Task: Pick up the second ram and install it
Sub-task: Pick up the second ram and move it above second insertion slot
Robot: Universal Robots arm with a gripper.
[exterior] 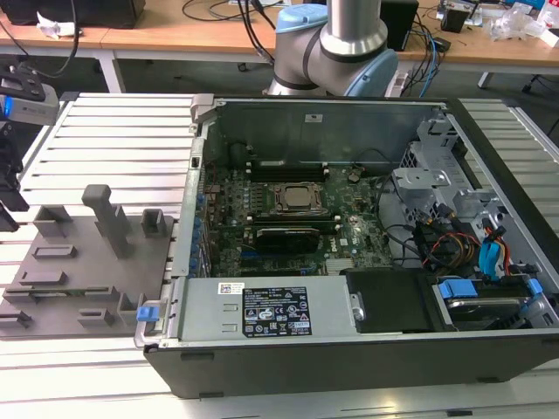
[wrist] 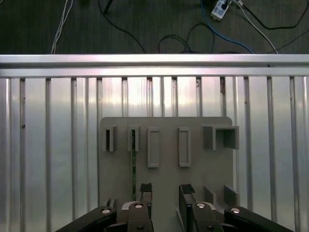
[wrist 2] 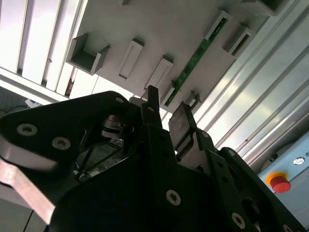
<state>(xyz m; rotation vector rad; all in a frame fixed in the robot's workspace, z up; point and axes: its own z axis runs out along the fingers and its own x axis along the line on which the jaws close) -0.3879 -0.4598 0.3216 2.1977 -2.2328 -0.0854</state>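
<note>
- Under the fingers: ribbed aluminium table (wrist: 48, 145), its slats running away from the fingertips in the first wrist view.
- Open computer case (exterior: 349, 349) stands on the same table in the exterior view. It is just beside the fixture plate, on the exterior view's right.
- Grey fixture plate (wrist: 166, 130) lies flat on the table straight ahead of the fingers. It has raised slot blocks, and both wrist views show it (wrist 2: 159, 29).
- Gripper (wrist: 165, 189) is over the plate's near edge. Its fingers (wrist: 145, 189) are spread apart with bare plate showing in the gap, and they grasp nothing. The second wrist view (wrist 2: 166, 113) shows the same.
- Second ram (wrist: 133, 164) stands on edge in a plate slot as a thin green strip running lengthwise away from the fingers.
- Its near end is just beside one finger, on that finger's outer side and not inside the gap.
- Contact with that finger: cannot tell.
- Second wrist view shows the green board (wrist 2: 193, 60) seated between two slot blocks, beyond the fingertips (wrist 2: 182, 123).
</note>
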